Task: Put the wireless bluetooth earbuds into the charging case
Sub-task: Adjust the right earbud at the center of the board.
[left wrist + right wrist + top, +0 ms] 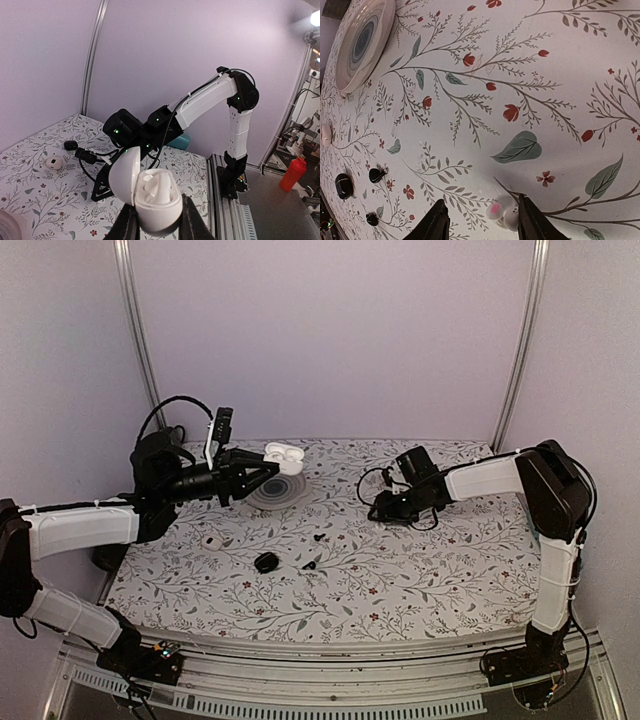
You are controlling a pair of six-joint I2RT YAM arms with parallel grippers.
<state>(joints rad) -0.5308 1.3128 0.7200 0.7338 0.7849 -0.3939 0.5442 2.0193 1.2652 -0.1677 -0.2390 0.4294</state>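
Left gripper holds the open glossy white charging case aloft, left of centre. Right gripper, half-wide, straddles a tiny white plastic earbud on the floral surface (near its middle); centre before closing.

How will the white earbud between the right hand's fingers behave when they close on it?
Probably slippery: the earbud looks glossy and rounded, so it may squirt from the right hand. Likely very light, being tiny beside the fingers.
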